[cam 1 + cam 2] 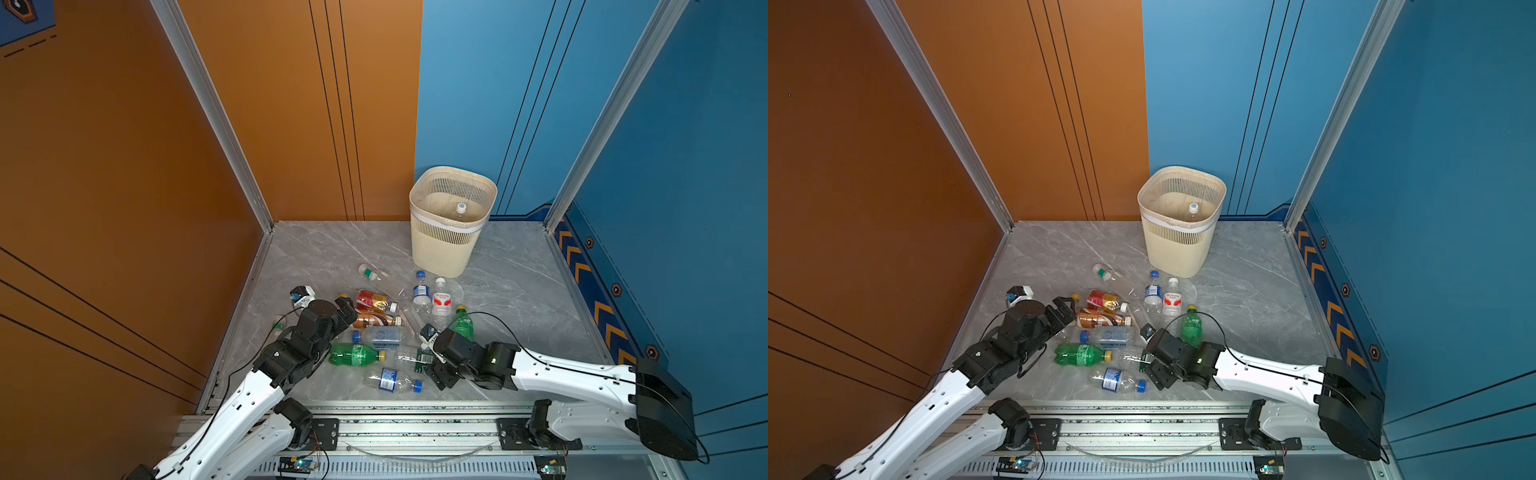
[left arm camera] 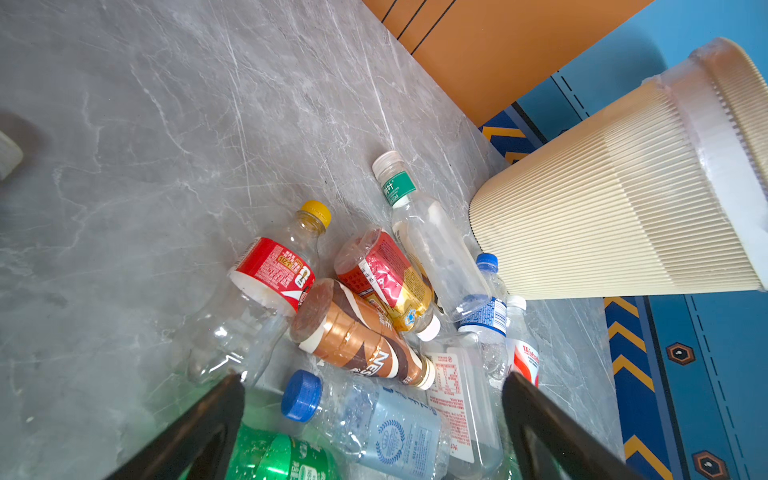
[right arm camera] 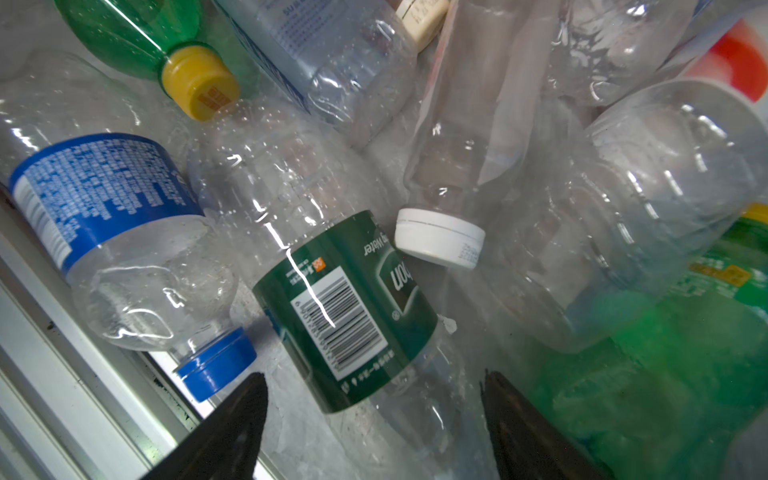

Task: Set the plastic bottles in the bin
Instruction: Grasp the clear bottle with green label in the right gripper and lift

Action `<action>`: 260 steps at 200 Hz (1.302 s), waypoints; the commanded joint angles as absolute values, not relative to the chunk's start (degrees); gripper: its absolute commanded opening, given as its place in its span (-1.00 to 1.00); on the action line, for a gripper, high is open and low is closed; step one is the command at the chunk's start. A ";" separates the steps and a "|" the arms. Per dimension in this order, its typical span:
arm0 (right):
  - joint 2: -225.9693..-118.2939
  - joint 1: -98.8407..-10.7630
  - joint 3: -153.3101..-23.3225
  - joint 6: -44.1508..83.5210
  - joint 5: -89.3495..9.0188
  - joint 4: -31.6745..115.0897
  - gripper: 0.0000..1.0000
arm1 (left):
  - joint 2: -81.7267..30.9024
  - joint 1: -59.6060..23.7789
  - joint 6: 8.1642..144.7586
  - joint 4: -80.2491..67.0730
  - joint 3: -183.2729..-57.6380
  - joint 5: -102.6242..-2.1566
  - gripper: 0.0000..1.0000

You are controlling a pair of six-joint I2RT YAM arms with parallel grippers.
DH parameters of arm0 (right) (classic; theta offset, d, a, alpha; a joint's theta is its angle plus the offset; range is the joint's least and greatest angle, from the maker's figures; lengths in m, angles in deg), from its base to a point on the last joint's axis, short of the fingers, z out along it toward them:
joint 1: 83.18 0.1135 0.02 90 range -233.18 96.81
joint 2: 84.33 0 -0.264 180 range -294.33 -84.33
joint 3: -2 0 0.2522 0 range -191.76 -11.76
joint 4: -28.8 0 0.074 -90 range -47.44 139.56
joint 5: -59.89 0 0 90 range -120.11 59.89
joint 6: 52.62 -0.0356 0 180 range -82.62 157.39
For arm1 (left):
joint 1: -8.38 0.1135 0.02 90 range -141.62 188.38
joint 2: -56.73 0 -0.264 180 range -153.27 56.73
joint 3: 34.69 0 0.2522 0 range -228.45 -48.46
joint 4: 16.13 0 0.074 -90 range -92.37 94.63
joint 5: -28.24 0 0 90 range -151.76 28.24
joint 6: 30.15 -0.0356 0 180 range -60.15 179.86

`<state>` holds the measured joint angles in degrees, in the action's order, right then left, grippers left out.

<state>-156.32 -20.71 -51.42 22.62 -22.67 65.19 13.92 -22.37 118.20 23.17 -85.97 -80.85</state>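
On the grey marble surface (image 1: 519,291) we see the plastic bottles (image 1: 376,320) strewn in a loose heap near the foot of the cream bin (image 1: 444,249), with one white-capped bottle (image 1: 461,210) showing inside it. The left hand (image 2: 374,377) hangs spread wide above the heap. The right hand (image 3: 374,375) straddles a green-labelled bottle (image 3: 345,307) lying flat, and does not pinch it yet.

The bin (image 1: 440,249) hides 1 bottle (image 1: 461,209) below its neck.
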 commanded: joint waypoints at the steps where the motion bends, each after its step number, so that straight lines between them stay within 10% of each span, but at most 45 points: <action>1: -159.35 -20.37 -52.10 24.01 -19.42 62.59 0.65 | 14.66 -21.77 117.68 24.04 -85.26 -79.73 0.95; 142: -167.48 -21.39 -55.68 27.72 -16.01 58.38 0.23 | 16.34 -20.38 119.34 24.27 -84.58 -78.68 0.95; 260: -152.17 -24.80 -60.45 28.06 -16.69 63.57 0.08 | 16.46 -19.53 120.28 23.83 -83.62 -78.46 0.95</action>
